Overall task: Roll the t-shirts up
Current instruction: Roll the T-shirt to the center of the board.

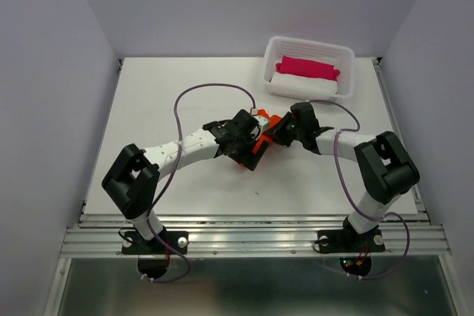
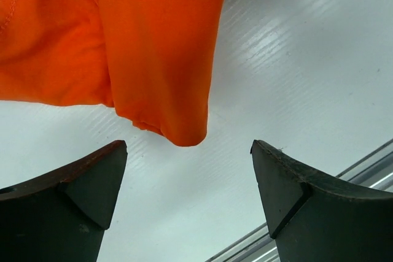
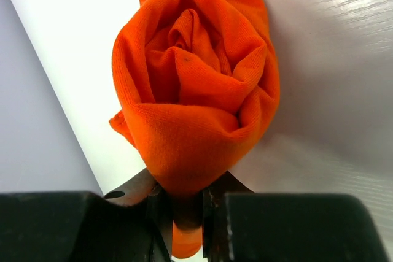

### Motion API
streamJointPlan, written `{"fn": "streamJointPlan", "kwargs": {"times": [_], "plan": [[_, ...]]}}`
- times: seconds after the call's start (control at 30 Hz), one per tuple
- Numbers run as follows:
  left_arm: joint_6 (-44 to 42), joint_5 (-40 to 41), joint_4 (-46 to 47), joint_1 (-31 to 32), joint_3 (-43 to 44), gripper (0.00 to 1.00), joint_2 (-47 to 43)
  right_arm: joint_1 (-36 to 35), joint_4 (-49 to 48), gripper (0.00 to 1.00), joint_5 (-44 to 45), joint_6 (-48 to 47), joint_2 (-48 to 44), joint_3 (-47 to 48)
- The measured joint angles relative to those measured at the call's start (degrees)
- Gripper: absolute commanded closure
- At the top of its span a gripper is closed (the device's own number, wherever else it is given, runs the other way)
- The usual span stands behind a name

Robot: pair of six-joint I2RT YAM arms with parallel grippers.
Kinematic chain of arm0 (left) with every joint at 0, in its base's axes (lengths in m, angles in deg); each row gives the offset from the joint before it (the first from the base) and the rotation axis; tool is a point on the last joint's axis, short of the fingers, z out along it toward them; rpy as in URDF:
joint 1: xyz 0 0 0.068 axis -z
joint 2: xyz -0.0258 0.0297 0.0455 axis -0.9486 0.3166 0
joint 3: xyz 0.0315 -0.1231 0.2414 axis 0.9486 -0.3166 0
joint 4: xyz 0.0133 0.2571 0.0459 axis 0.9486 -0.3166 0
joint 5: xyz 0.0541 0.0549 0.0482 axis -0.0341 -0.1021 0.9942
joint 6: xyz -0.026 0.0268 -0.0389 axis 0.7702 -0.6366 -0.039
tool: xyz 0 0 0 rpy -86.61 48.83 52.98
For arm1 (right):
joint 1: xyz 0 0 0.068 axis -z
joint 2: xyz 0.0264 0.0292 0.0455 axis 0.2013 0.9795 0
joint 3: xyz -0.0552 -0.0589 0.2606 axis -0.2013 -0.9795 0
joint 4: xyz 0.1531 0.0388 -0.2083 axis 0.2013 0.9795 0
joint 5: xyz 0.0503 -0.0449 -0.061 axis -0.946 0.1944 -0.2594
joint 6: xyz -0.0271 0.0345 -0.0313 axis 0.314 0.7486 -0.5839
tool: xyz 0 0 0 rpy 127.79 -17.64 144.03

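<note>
Our right fingers [image 3: 216, 196] are clamped on the lower edge of the t-shirt [image 3: 196, 90], which is bunched in loose folds facing that wrist camera. Our left fingers [image 2: 80, 194] stand wide apart with nothing between them, low over the counter [image 1: 163, 94]. A loose orange fold of the shirt hangs just ahead of their tips. Seen from above, the shirt sits mid-counter, between our two wrists.

We judge the roll not yet made, and the step in hand to be working towards it. We should hold the right pinch firm on the outer layer so the bunch cannot spring open. The left fingers should then take the trailing fold and tuck it in without dragging the thin fabric.

The counter is white and smooth, so the cloth may slide. At its far right corner a white basket [image 1: 348, 72] holds a pink bundle [image 1: 307, 68] beside a white bundle [image 1: 304, 85]. Plain pale walls close in three sides.
</note>
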Motion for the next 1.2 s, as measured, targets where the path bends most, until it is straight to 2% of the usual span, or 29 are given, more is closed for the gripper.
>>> {"fn": "streamJointPlan", "kwargs": {"times": [0.2,0.33,0.47,0.7,0.83,0.87,0.93,0.97,1.03,1.07,1.13,1.17,1.2], "plan": [[0.5,7.85,-0.81,4.66,1.29,0.08,1.22,0.0,4.17,0.99,-1.49,0.04,0.11,3.32],[0.42,12.76,-0.09,6.69,2.4,0.2,4.9,0.02,5.14,0.99,-1.99,0.04,0.2,4.07],[0.11,15.98,0.61,7.06,2.49,0.27,8.02,0.02,5.73,0.99,-2.38,0.04,0.26,4.07],[-0.46,18.82,1.77,7.06,4.33,0.32,10.43,0.02,6.14,0.99,-2.49,0.09,0.59,4.07],[-0.52,19.41,2.95,7.06,4.94,0.47,10.97,0.44,6.27,0.99,-2.84,0.09,0.59,4.07],[-0.61,19.47,3.19,7.06,5.01,0.56,11.32,0.44,6.29,0.99,-2.86,0.09,0.59,4.07],[-0.59,19.43,3.8,7.06,5.09,0.65,12.17,0.68,6.34,0.99,-2.67,0.04,0.59,4.07],[-0.66,19.37,4.31,7.06,5.25,0.76,12.57,0.83,6.6,0.98,-2.8,0.04,0.7,4.07],[-0.81,18.88,5.07,7.06,5.53,0.88,13.14,1.14,6.84,0.9,-2.82,0.0,0.72,4.04],[-0.7,18.64,5.2,7.06,5.64,1.0,13.2,1.38,6.8,0.79,-2.86,0.0,0.72,3.98],[-0.87,17.11,5.38,6.8,5.64,1.0,13.2,1.53,6.78,0.64,-2.91,-0.07,0.72,3.93],[-0.87,15.65,5.44,6.25,5.64,1.0,13.2,1.55,6.73,0.48,-2.91,-0.37,0.72,3.82],[-0.98,14.49,5.46,5.95,5.64,1.0,13.2,1.55,6.8,0.4,-2.86,-0.5,0.68,3.72]]}}
